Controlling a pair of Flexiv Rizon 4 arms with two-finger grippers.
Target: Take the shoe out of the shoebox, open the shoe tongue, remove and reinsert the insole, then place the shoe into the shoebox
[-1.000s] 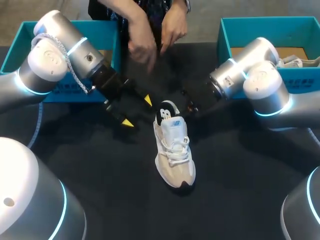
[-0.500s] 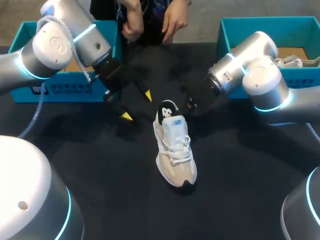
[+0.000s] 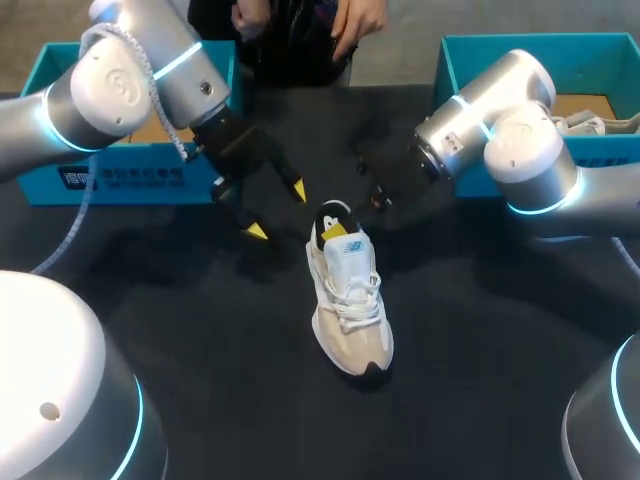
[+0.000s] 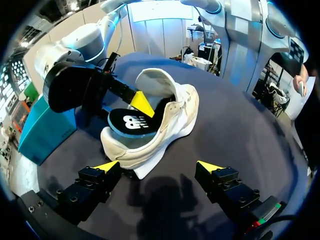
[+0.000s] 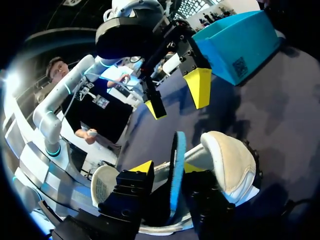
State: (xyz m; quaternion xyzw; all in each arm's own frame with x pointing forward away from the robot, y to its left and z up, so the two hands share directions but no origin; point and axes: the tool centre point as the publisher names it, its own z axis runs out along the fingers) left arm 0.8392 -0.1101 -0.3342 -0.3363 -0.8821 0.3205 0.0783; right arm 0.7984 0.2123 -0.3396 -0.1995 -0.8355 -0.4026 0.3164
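**Insole up at heel, R claw around it**

R claw is partly open around the insole, which stands up out of the heel of the shoe. Shoe lies mid-table, heel far, toe near. L claw is released, tips wide apart w/ nothing btwn, hovering just left of the heel. Table is dark. Teal left shoebox sits far left, right shoebox far right, cut off at the edge. From above, one R tip shows at the heel. Can't tell how deep the insole sits.

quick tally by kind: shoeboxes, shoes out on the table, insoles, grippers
shoeboxes: 2 (left shoebox, right shoebox)
shoe out on the table: 1
insole: 1
grippers: 2 (left gripper, right gripper)
total: 6
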